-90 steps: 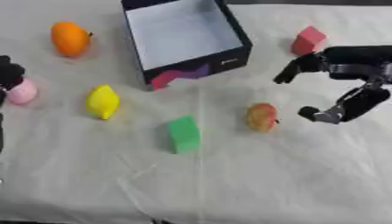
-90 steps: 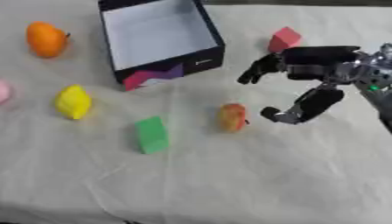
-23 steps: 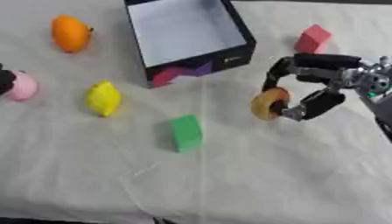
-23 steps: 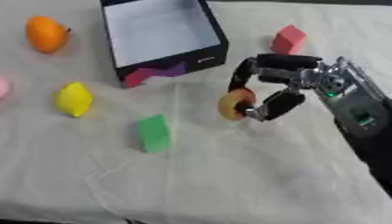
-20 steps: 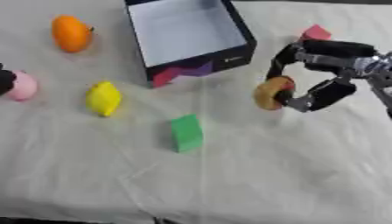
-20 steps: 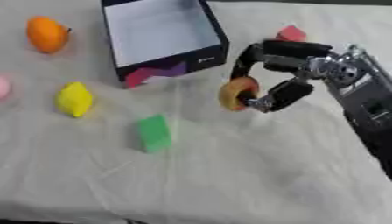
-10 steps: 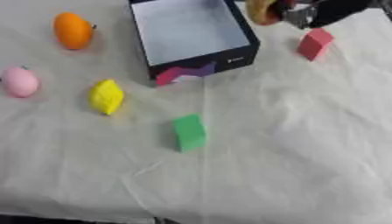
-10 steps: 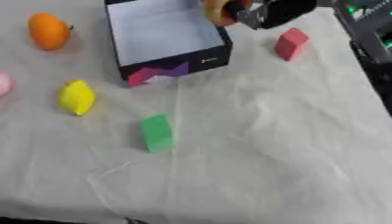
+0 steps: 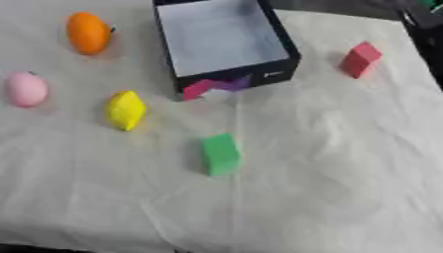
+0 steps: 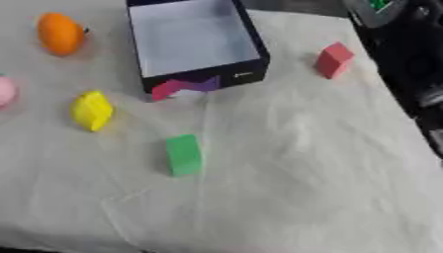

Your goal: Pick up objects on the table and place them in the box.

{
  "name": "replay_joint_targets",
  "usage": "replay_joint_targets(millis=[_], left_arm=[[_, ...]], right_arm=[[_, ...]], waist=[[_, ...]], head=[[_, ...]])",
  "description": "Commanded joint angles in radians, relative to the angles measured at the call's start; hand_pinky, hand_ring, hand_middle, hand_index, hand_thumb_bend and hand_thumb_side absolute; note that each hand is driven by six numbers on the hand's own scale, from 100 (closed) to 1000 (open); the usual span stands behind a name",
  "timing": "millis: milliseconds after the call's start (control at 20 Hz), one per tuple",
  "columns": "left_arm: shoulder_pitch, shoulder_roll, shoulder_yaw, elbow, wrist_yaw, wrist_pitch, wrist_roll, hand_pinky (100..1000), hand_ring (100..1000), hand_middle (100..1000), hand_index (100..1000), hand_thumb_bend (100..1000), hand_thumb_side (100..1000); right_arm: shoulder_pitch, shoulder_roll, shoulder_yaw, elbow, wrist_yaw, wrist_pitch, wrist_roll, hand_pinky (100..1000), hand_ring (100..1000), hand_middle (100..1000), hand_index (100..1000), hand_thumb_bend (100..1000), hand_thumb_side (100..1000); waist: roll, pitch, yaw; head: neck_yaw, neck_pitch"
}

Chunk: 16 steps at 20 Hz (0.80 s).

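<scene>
White cloth (image 9: 329, 163), black box (image 9: 227, 44), its small label unreadable

A white, wrinkled cloth (image 9: 329, 163) covers the table and fills nearly the whole view. One long crease runs through its middle from 12 towards 6 o'clock, with smaller folds fanning out towards 4 o'clock. Beyond its far edge, at 1 o'clock, lies a dark strip of background (image 9: 346, 7). A dark sliver (image 10: 16, 250) shows at 7 o'clock.
</scene>
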Motion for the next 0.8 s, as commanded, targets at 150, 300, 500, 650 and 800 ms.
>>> replay_joint_targets(millis=[150, 300, 500, 650, 800], left_arm=[[-0.042, 0.005, -0.024, 0.002, 0.016, 0.008, -0.032, 848, 734, 604, 723, 100, 827], [-0.054, -0.004, -0.029, 0.008, 0.019, 0.009, -0.039, 848, 734, 603, 723, 100, 829], [-0.054, -0.007, -0.032, 0.013, 0.018, 0.011, -0.042, 848, 734, 602, 722, 100, 835], [-0.057, -0.009, -0.035, 0.014, 0.018, 0.012, -0.046, 848, 734, 601, 720, 100, 835], [-0.057, -0.009, -0.034, 0.015, 0.017, 0.011, -0.047, 848, 734, 600, 719, 100, 836]], right_arm=[[-0.050, 0.021, -0.037, 0.116, 0.121, -0.043, -0.062, 733, 595, 474, 595, 252, 245], [-0.048, 0.051, -0.035, 0.148, 0.184, -0.069, -0.076, 732, 596, 474, 594, 251, 269], [-0.030, 0.082, -0.025, 0.160, 0.250, -0.099, -0.084, 731, 597, 473, 592, 263, 317], [-0.020, 0.094, -0.024, 0.164, 0.298, -0.111, -0.101, 738, 617, 489, 611, 312, 372], [-0.009, 0.097, -0.019, 0.167, 0.357, -0.135, -0.104, 757, 677, 517, 672, 343, 434]], waist=[[-0.017, 0.006, 0.052], [-0.022, 0.014, 0.078], [-0.026, 0.019, 0.083], [-0.029, 0.020, 0.084], [-0.031, 0.021, 0.086]], head=[[-0.074, -0.011], [-0.094, -0.013], [-0.102, -0.014], [-0.108, -0.014], [-0.109, -0.015]])
